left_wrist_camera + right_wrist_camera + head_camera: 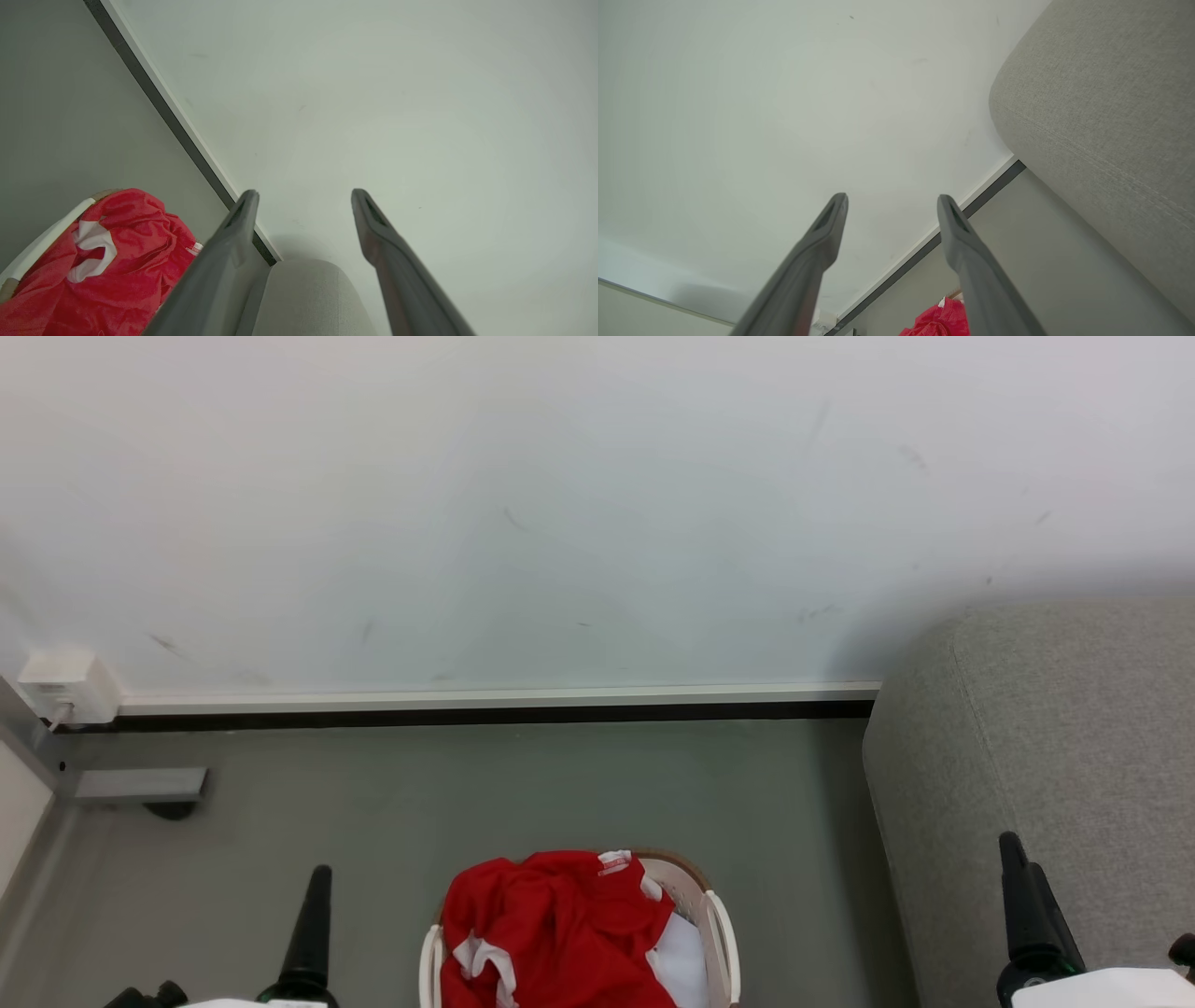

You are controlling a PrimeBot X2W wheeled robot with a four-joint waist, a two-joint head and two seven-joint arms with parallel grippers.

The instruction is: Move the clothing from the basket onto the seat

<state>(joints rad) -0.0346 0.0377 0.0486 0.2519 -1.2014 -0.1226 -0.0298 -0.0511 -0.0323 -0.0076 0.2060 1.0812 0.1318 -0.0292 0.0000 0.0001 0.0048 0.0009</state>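
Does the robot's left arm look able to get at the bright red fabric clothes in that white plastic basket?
Probably yes: the open left gripper is beside the basket, whose clothing lies heaped uncovered on top; nothing stands between them.

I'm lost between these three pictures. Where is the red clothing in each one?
Head view: clothing at bottom centre, heaped in the basket.
Left wrist view: clothing in the lower left corner.
Right wrist view: clothing at the bottom edge, just right of centre.
Shared landmark: the dark skirting strip where wall meets floor.
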